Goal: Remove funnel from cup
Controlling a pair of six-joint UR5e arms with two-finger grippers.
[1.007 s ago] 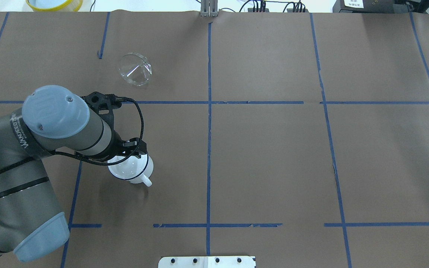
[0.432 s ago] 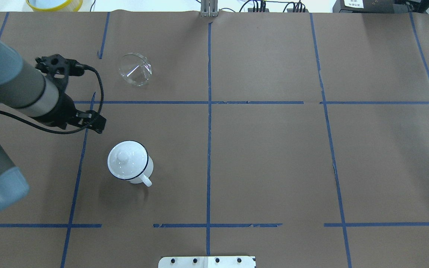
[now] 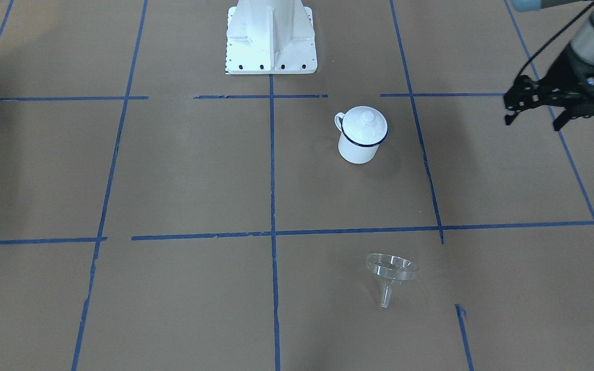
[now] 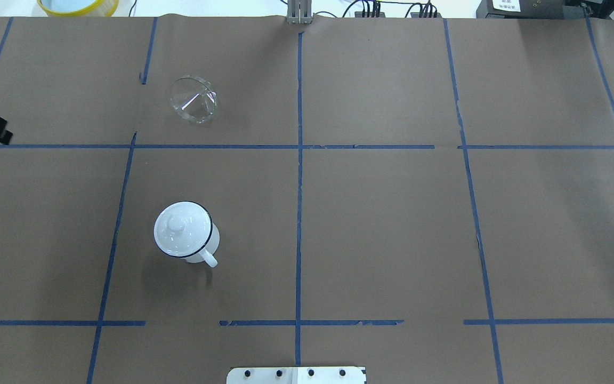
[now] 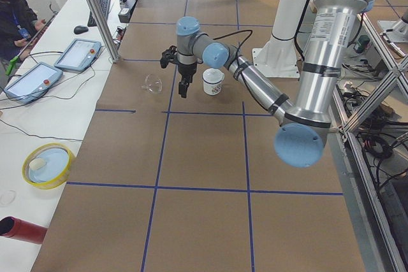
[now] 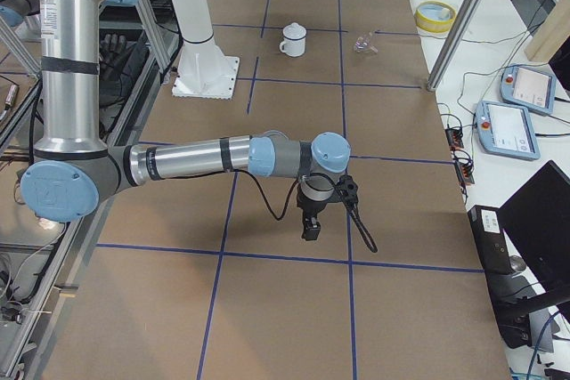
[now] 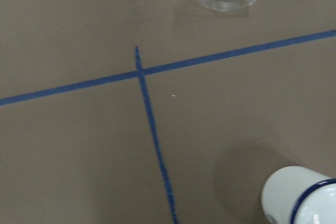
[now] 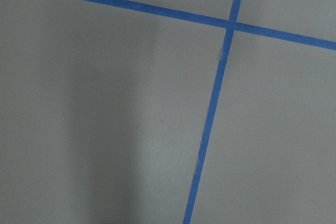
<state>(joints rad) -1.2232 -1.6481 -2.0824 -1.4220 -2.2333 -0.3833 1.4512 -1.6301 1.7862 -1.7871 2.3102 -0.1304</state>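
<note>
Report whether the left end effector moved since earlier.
Yes. The left end effector went from the white enamel mug to the overhead view's left edge.

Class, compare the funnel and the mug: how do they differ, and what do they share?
The funnel is clear plastic; the mug is opaque white with a dark blue rim. The funnel lies tipped on its side; the mug stands upright. The funnel's mouth is open; the mug's is covered by a knobbed lid. Both rest on the brown table.
</note>
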